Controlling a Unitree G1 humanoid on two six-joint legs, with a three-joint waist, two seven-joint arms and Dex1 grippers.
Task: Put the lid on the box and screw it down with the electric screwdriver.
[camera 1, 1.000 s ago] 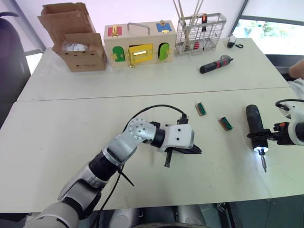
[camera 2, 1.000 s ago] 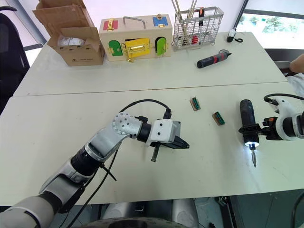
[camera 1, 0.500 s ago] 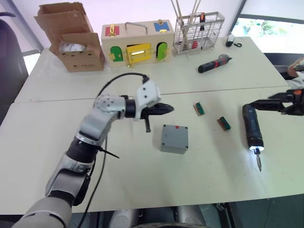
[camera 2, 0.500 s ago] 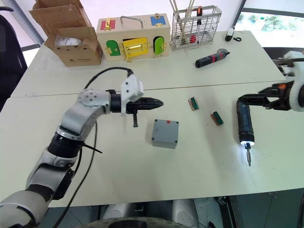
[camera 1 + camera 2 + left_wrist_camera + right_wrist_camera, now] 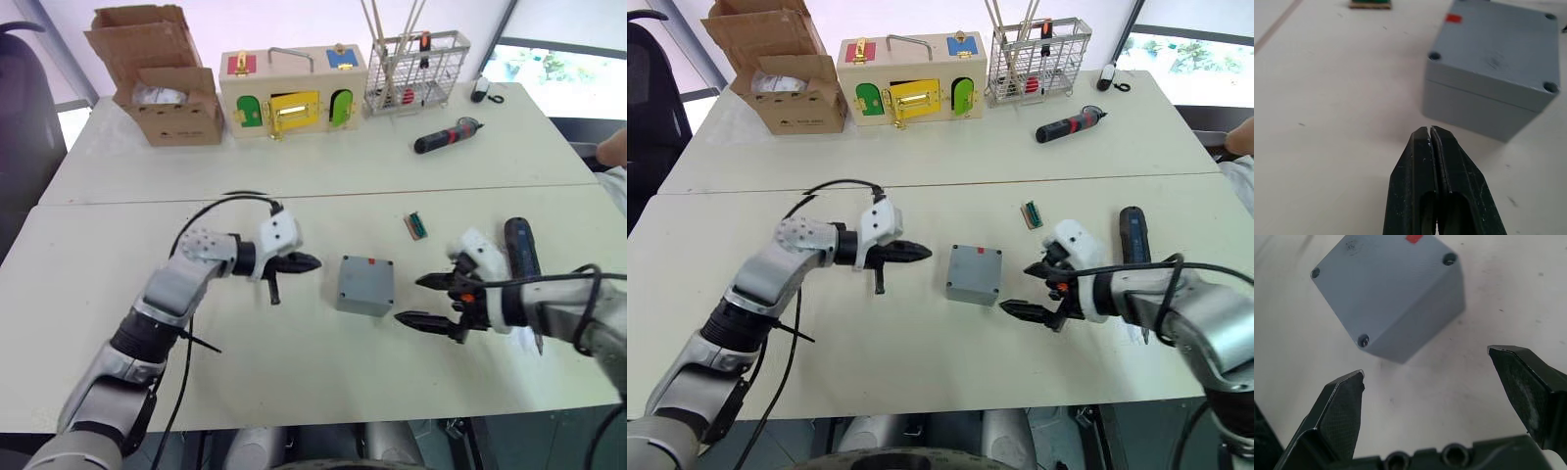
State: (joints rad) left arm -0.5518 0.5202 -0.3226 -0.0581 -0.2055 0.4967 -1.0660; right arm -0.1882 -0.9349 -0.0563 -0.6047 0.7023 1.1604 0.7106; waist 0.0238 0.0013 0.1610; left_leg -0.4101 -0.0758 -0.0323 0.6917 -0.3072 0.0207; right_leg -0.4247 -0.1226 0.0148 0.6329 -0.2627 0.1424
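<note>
1. I find the lid seated on the box, which stands mid-tabletop between my two end effectors. Placement looks done.
2. All four corner holes show as dark recesses. I cannot tell whether any screw is driven home.
3. The electric screwdriver lies flat on the tabletop beside my right arm, unheld. By my judgement, screwing may remain.
4. Left end effector: fingers pressed together, empty, just beside the box, not touching it.
5. Right end effector: fingers spread wide, empty, pointing at the box from the other side, apart from it.
6. Containers: the box is closed, contents hidden. The cardboard box stands open with something pale inside. The wire rack holds upright tools. The wooden box has two of its coloured doors ajar.
</note>
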